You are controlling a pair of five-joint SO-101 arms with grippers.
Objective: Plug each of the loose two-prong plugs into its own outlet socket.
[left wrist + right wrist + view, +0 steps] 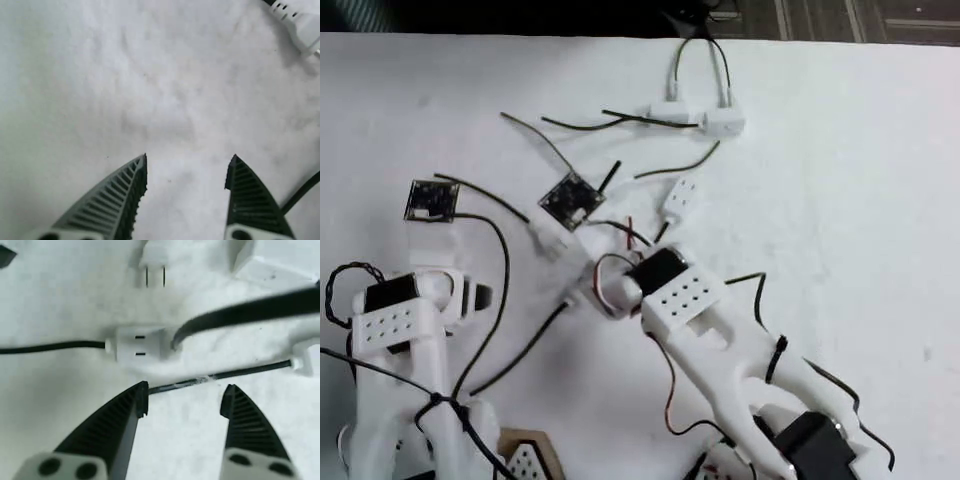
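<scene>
Found right gripper [185, 392] spread wide and empty, just short of a white rectangular two-slot outlet socket [137, 346] on a black cord [50, 346]. Noted a white plastic two-prong plug [154, 262] loose just beyond, prongs pointing toward the socket. Placed socket at eleven o'clock, plug at twelve o'clock of that gripper. Found left gripper [187, 162] likewise wide and empty, over bare white table [100, 75] at eight o'clock. Advise clearing the thin black cable [225, 374], gripping the plug body squarely, aligning prongs with slots.

White matte tabletop [880, 200]. Small black square circuit board [432, 200] at left, second black square board [570, 199] nearer centre. Tan wooden piece [546, 444] at near edge.
</scene>
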